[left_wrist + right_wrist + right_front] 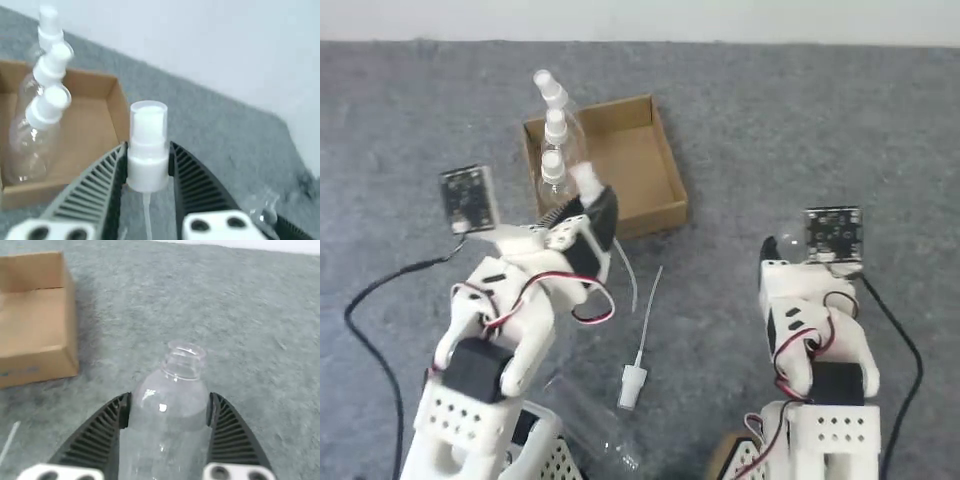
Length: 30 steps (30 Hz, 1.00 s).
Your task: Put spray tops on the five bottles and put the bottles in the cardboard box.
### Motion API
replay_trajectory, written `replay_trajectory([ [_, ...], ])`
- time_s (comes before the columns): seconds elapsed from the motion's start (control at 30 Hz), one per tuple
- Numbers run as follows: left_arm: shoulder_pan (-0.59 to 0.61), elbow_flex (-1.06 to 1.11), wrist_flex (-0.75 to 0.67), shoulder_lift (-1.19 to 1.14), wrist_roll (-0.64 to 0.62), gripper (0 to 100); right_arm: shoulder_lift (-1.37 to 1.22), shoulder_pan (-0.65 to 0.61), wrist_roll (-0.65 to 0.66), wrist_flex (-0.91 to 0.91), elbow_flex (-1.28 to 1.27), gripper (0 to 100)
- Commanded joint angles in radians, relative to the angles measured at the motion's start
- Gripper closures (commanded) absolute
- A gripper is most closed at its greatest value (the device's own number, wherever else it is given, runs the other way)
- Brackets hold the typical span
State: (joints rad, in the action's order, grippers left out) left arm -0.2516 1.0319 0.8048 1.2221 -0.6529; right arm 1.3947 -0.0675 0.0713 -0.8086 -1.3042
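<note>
My left gripper (592,203) is shut on a white spray top (147,145), held upright beside the near edge of the cardboard box (645,165), its thin tube (626,268) hanging below. Three clear bottles with spray tops (556,150) stand along one side of the box (87,125). My right gripper (170,402) is shut on a clear bottle (172,400) with an open neck, held over the carpet to the right of the box (35,325). A second spray top (633,380) with its tube lies on the carpet between the arms.
Another clear bottle (588,418) lies on the grey carpet near the left arm's base. A black cable (365,300) loops at the left. The right half of the box is bare cardboard.
</note>
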Motion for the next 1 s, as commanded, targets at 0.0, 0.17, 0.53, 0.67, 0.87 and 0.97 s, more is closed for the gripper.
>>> replay_trajectory([
  [0.0, 0.048, 0.039, -0.101, 0.080, -0.005, 99, 0.027, -0.074, 0.046, 0.002, -0.005, 88.8],
  [0.17, 0.054, 0.073, -0.120, 0.146, -0.005, 99, 0.027, -0.176, 0.081, -0.048, -0.003, 88.8],
  [0.53, 0.055, 0.139, -0.118, 0.345, -0.083, 99, 0.045, -0.275, 0.107, -0.102, 0.003, 88.8],
  [0.67, 0.055, 0.170, -0.121, 0.431, -0.092, 99, 0.163, -0.280, 0.109, -0.166, -0.005, 88.8],
  [0.87, 0.055, 0.199, -0.121, 0.514, -0.092, 99, 0.375, -0.343, 0.176, -0.223, -0.087, 88.8],
  [0.97, 0.057, 0.199, -0.118, 0.529, -0.092, 99, 0.430, -0.364, 0.183, -0.226, -0.115, 88.8],
])
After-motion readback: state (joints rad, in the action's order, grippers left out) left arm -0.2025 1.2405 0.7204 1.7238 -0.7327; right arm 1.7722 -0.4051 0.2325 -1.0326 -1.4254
